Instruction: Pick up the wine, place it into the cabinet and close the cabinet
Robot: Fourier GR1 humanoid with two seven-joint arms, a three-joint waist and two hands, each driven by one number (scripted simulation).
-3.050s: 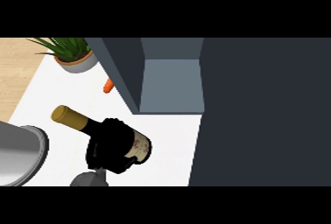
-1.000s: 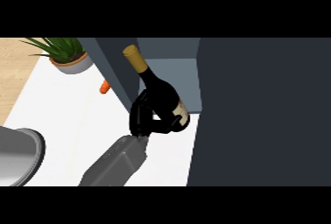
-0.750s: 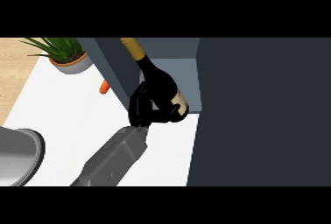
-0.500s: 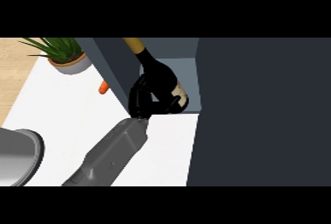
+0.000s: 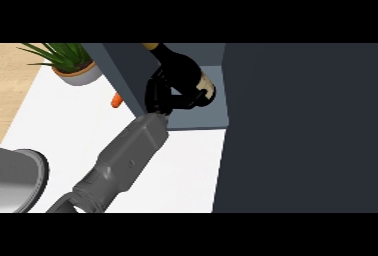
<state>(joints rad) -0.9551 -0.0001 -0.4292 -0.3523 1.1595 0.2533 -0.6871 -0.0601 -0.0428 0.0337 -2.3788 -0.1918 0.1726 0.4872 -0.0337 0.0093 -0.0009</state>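
Gripping the wine bottle, my left hand curls its fingers around the dark glass inside the open cabinet, a carrot lying just left of it.

Cabinet opening unobstructed; dark door blocks right side.

White counter: potted plant, orange carrot, grey pot.

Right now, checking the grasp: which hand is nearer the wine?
Left. The left hand is curled round the wine, inside the cabinet. The right hand is not in view.
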